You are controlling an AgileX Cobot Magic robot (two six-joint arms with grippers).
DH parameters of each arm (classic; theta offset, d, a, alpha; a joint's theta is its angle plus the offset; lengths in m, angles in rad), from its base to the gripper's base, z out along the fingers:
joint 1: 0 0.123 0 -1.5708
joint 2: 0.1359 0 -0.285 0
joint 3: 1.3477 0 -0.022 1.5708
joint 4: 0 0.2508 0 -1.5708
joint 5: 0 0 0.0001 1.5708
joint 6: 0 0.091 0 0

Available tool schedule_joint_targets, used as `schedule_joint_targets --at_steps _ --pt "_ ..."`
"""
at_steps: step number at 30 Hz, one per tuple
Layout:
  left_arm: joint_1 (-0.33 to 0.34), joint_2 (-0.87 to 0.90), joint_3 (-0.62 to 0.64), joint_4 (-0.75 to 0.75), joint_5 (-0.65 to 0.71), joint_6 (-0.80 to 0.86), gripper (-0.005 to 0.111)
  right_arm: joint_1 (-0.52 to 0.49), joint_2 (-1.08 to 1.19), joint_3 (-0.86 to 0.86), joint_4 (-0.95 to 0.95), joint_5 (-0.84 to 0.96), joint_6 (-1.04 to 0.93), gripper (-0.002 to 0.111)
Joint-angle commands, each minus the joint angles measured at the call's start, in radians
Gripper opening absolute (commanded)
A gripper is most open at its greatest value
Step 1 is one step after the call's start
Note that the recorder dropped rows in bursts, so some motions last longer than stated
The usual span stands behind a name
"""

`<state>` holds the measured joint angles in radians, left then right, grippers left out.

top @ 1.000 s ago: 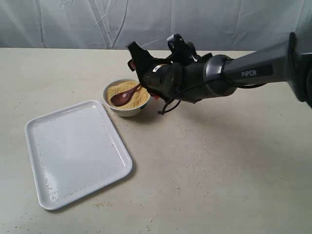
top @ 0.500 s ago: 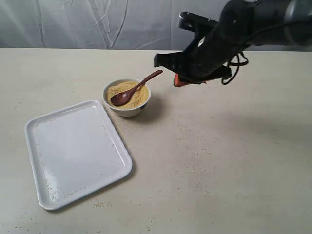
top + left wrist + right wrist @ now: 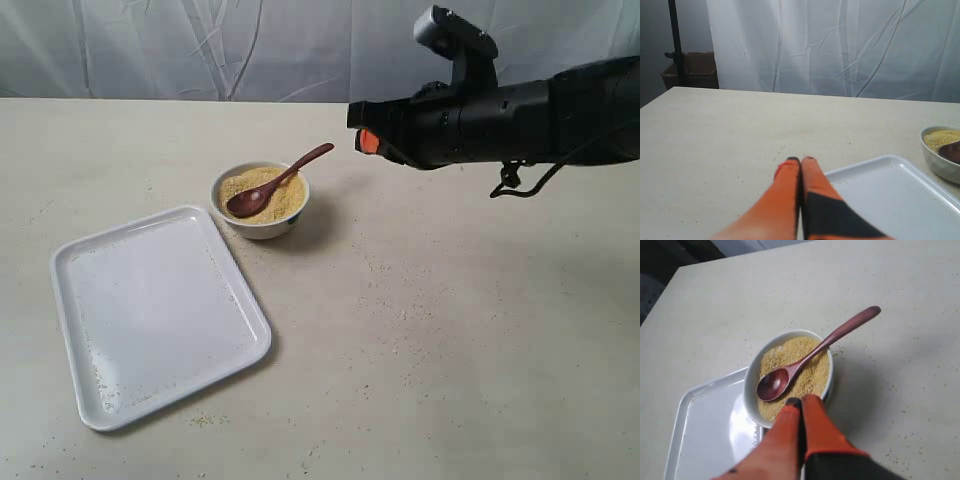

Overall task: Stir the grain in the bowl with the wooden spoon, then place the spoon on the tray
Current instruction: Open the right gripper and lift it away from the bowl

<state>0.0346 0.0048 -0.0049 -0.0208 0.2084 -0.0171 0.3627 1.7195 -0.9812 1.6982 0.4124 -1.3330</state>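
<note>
From the exterior camera, the spoon is lying in the bowl. Its scoop is sitting on the grain and its handle is leaning out over the rim, pointing up toward the right end effector. That end effector is hovering above the table, near the handle's tip but apart from it, carrying nothing. The tray is waiting just beside the bowl, holding only a scatter of stray grains, and the left end effector is not showing here. Switching to the left wrist camera, the left end effector is pinched fully together and empty, hanging over the table by the tray's edge, with the bowl off to one side. Now the right wrist camera: the right end effector's fingers are pressing tight together too, gripping nothing, and looking down on the bowl, which is brimming with grain nearly to the rim. That spoon is looking light and stiff, though its glossy finish is probably making it slippery. I'm judging the best hold to be the bare handle out past the rim, toward its upper end, with the jaws opened first. The little bowl is likely sliding or tipping under a hard push, and loose grain piled that full is going to spill easily, so gentle stirring is the call.
</note>
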Motion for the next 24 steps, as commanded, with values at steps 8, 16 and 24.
schedule_joint_targets --at_steps 8,16,24 --pt "0.004 -0.005 0.005 0.001 -0.007 -0.002 0.0 -0.071 0.02 -0.07 -0.381 0.067 0.352 -0.001" --pt "0.004 -0.005 0.005 0.001 -0.007 -0.002 0.0 -0.142 0.009 -0.206 -1.099 0.14 1.161 -0.001" --pt "0.004 -0.005 0.005 0.001 -0.007 -0.002 0.0 0.142 -0.096 0.071 -0.36 -0.545 0.597 -0.001"
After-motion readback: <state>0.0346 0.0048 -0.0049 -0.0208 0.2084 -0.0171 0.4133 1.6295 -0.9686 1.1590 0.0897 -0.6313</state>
